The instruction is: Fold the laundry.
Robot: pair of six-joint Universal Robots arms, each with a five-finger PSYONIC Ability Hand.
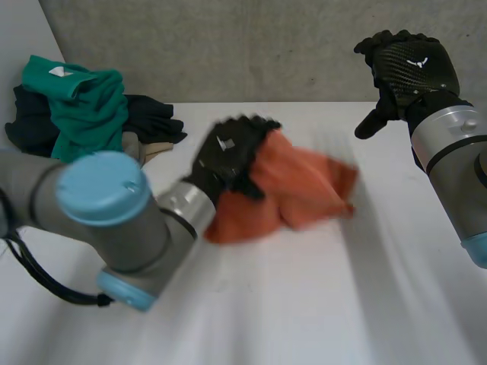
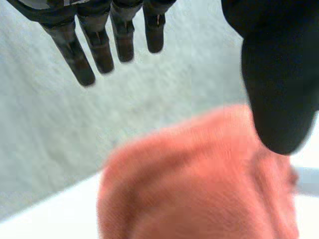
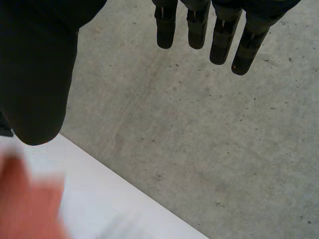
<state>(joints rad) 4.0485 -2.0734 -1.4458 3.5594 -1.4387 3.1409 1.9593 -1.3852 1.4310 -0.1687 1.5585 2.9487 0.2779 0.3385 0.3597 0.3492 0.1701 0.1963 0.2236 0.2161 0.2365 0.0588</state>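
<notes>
An orange cloth (image 1: 304, 190) lies crumpled in the middle of the white table (image 1: 304, 304). My left hand (image 1: 228, 152) hovers over the cloth's left part. In the left wrist view that hand (image 2: 279, 74) has straight fingers (image 2: 99, 45) spread away from the thumb, and the orange cloth (image 2: 199, 184) bulges under the palm without being gripped. My right hand (image 1: 407, 68) is raised above the table's far right corner, well apart from the cloth. Its fingers (image 3: 199, 25) are straight and hold nothing, and a bit of the orange cloth (image 3: 25, 199) lies below its thumb.
A pile of laundry sits at the back left of the table, with a green garment (image 1: 84, 106) on top of dark ones (image 1: 152, 114). A grey concrete wall (image 1: 266, 46) runs behind the table's far edge.
</notes>
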